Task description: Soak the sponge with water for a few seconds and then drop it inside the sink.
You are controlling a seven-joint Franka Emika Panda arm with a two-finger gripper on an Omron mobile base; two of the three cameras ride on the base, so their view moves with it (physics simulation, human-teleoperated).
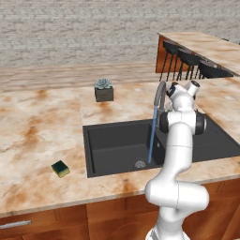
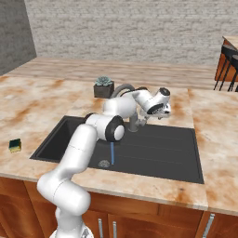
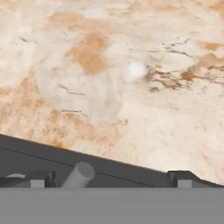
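On the marble-patterned worktop (image 1: pixel 42 126), left of the sink (image 1: pixel 112 140), the sponge (image 1: pixel 60 168) lies flat near the front edge, green layer up, yellow body showing at its sides. It is well apart from the arm and clear of the basin rim. From the right base view the sponge (image 2: pixel 15 145) sits just beyond the sink's left end, again on bare worktop.

Sink: black rectangular basin, round grey drain (image 1: pixel 140 164) on the floor toward the front. The water (image 1: pixel 152 133) falls as a thin blue stream from the curved grey faucet (image 1: pixel 160 93) spout and lands just beside the drain. In the right base view the stream (image 2: pixel 112 153) shows below the arm's forearm, next to the drain (image 2: pixel 104 163).

Arm: reaches up and over the basin, wrist near the faucet at the back rim. Gripper (image 2: pixel 160 113) hangs over the back edge of the sink, near the faucet base. In the hand view its two dark fingertips (image 3: pixel 183 179) stand far apart at the bottom, jaws wide, nothing between them; beyond them are the sink's rim and marble worktop, with a grey cylinder (image 3: pixel 78 175) rising between the tips.

Potted succulent (image 1: pixel 103 90) stands on the worktop behind the sink, left of the faucet. Dark bar stools (image 1: pixel 187 58) line a second counter far right.
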